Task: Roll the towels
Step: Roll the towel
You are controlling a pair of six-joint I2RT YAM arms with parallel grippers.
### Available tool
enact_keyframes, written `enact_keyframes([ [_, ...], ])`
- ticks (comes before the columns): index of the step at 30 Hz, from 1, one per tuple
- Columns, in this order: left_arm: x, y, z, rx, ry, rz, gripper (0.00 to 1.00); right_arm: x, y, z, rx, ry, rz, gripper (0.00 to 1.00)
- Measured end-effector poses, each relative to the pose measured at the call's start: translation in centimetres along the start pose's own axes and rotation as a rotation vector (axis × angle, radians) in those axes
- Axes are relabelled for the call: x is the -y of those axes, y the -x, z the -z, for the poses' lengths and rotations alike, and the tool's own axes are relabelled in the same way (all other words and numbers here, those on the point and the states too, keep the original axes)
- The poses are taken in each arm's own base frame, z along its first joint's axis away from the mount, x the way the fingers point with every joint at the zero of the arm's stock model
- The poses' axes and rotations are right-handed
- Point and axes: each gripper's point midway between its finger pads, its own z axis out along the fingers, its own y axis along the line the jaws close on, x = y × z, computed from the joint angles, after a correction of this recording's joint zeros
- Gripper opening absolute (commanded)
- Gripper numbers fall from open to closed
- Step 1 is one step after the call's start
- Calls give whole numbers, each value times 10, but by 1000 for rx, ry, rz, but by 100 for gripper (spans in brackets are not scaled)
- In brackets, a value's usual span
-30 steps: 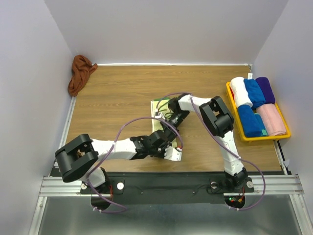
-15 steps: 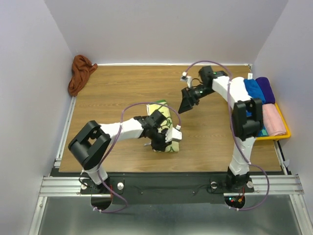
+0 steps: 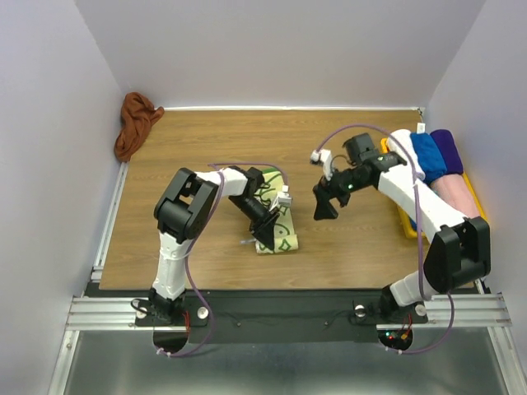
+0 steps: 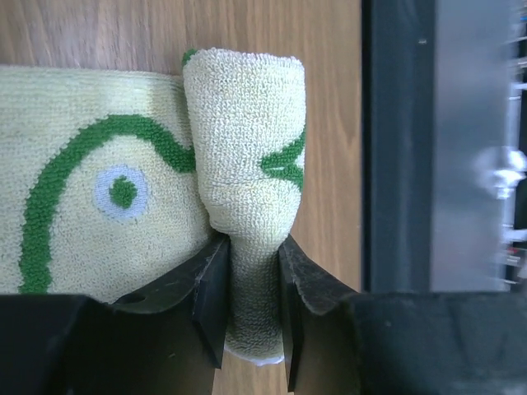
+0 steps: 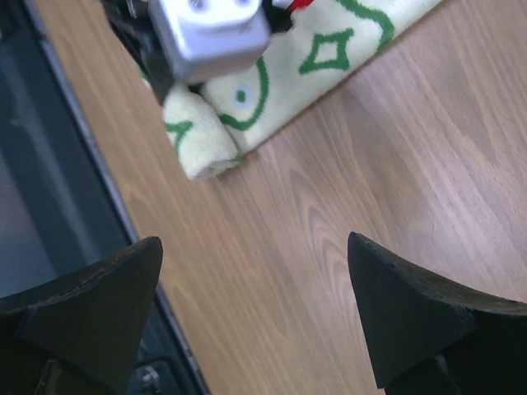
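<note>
The cream towel with green patterns [image 3: 280,234] lies near the table's front middle, its near end rolled up. In the left wrist view the rolled end [image 4: 244,173] stands beside the flat part. My left gripper [image 4: 247,300] is shut on that rolled end, also seen from above [image 3: 265,232]. My right gripper [image 3: 323,206] is open and empty, hovering over bare wood right of the towel; the towel shows at the top of its view [image 5: 272,74]. The rust-brown towel [image 3: 136,123] lies crumpled at the far left corner.
A yellow tray [image 3: 412,232] at the right edge holds rolled white, blue, purple and pink towels. The table's near edge and a black rail [image 4: 399,148] run just past the rolled end. Walls enclose the table on three sides.
My left arm has swung so its gripper now comes at the towel's rolled end from the far side. My right gripper rose and moved right, away from the towel.
</note>
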Motion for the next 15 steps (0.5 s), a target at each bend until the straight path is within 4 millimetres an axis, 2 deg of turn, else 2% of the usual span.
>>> enact_keyframes([
  [3, 0, -3, 2, 22, -77, 83, 39, -5, -16, -21, -63, -40, 85, 95],
  [7, 0, -6, 6, 42, -132, 159, 39, -40, -29, -65, -136, -20, 291, 95],
  [15, 2, -13, 11, 31, -172, 260, 41, -69, -31, -118, -141, -43, 552, 93],
])
